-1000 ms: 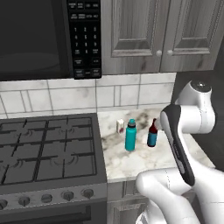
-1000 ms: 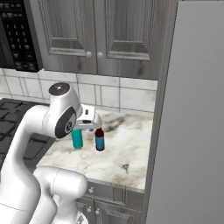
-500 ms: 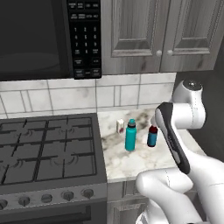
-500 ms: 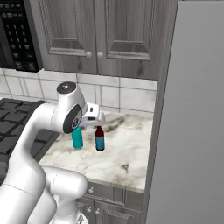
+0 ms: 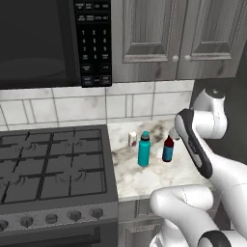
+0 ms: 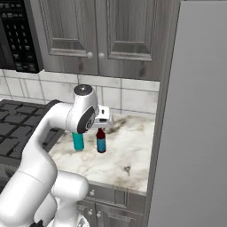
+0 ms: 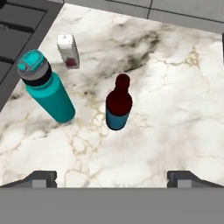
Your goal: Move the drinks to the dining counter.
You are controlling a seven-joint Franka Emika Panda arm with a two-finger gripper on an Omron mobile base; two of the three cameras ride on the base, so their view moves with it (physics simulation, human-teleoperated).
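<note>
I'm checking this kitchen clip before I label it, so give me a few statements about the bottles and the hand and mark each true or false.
1. The teal water bottle stands upright on the marble worktop. True.
2. The hand is shut on the small brown-red bottle. False: it is open and above the bottle, holding nothing.
3. The small pale can stands nearer the wall tiles than the teal bottle. True.
4. The brown-red bottle lies on its side. False: it stands upright.
5. The drinks sit on the stove. False: they are on the marble beside it.

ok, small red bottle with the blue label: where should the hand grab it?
Probably the blue-labelled body of the small red bottle, coming down from above as the open hand is already lined up. It stands upright, clear of the teal bottle and the can; the neck is narrower.
</note>
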